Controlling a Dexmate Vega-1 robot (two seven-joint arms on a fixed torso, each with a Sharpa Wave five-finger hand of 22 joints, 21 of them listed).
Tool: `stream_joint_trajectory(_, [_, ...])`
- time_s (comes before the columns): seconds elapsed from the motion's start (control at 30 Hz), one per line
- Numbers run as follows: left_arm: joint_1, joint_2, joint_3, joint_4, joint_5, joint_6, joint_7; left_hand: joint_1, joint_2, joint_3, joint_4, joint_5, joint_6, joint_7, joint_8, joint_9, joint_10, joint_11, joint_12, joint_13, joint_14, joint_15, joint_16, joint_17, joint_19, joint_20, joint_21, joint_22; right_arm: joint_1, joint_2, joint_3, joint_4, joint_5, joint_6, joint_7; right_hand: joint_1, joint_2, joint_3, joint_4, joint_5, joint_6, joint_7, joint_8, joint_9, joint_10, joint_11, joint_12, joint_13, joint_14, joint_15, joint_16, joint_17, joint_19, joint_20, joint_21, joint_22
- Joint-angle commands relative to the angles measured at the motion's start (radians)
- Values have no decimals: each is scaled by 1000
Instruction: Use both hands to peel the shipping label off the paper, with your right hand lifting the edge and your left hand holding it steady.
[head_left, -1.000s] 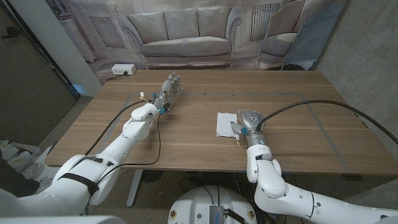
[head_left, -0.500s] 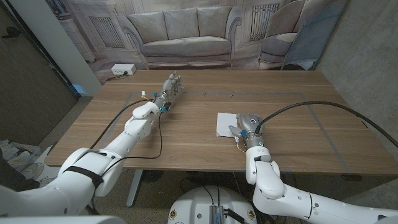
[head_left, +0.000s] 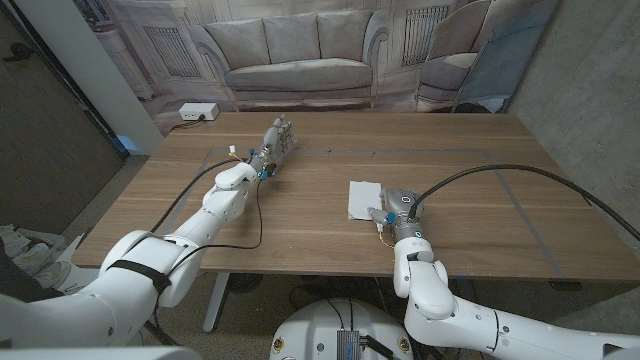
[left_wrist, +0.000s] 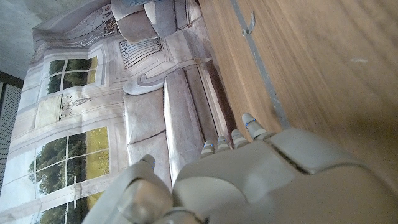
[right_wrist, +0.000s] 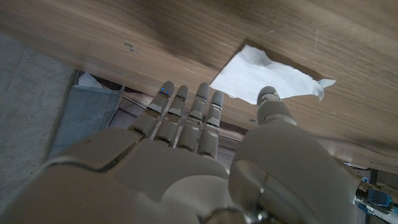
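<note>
The white paper (head_left: 362, 198) lies on the wooden table (head_left: 300, 220) right of the middle. My right hand (head_left: 399, 204) sits just beside its right edge, fingers apart and holding nothing. In the right wrist view the paper (right_wrist: 264, 79) has a wrinkled, slightly raised corner, and the thumb tip of my right hand (right_wrist: 186, 149) is close against it; whether they touch is unclear. My left hand (head_left: 277, 137) is far from the paper at the table's back left, fingers straight and empty. It also shows in the left wrist view (left_wrist: 249, 174).
A white box sits on the table's far left corner. Thin tape lines (head_left: 330, 152) mark a rectangle on the tabletop. Black cables (head_left: 256, 222) trail from both arms across the wood. A sofa backdrop stands behind the table.
My right hand has drawn back toward me and off the paper's right part, so more of the paper shows. The left hand has stayed put.
</note>
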Motion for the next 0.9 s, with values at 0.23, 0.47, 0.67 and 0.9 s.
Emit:
stream_joint_trajectory(0.23, [-30, -20, -7, 56, 19, -11, -14, -2, 93, -5, 3, 6, -147, -11, 1, 4, -97, 2, 0, 5, -68, 5, -1, 5, -74, 8, -4, 1, 10, 8, -24, 15, 38, -29, -17, 34, -3, 3, -16, 10, 14, 1, 4, 2, 9, -2, 0, 5, 7, -113, -3, -3, 5, -1, 7, 2])
stream_joint_trajectory(0.47, [-29, -23, -13, 60, 21, -14, -11, -2, 93, -6, 3, 6, -147, -12, 0, 4, -98, 0, 0, 5, -69, 6, -1, 5, -74, 8, -5, 2, 13, 8, -29, 15, 56, -23, -23, 46, -4, 3, -19, 12, 15, 0, 3, 2, 11, -4, -1, 5, 8, -112, -4, -3, 5, 0, 8, 2])
stream_joint_trajectory(0.67, [-39, -27, -14, 80, 24, -19, -20, -2, 93, -6, 4, 6, -146, -11, 0, 4, -97, 3, 0, 5, -68, 6, -1, 5, -74, 8, -6, 2, 27, 9, -47, 19, 57, -29, -20, 48, -5, 0, -16, 14, 13, 0, 1, 2, 4, -3, -5, 5, 6, -111, -4, -2, 4, 1, 8, 2])
stream_joint_trajectory(0.9, [-51, -33, -19, 107, 26, -33, -25, -2, 93, -7, 4, 7, -147, -11, 0, 4, -98, 2, -1, 5, -70, 6, -2, 5, -74, 8, -7, 2, 52, 17, -78, 35, 43, -54, -16, 69, 5, 4, -18, 18, 25, -4, 3, 3, 15, -4, -3, 5, 8, -117, -3, -2, 6, -2, 10, 3])
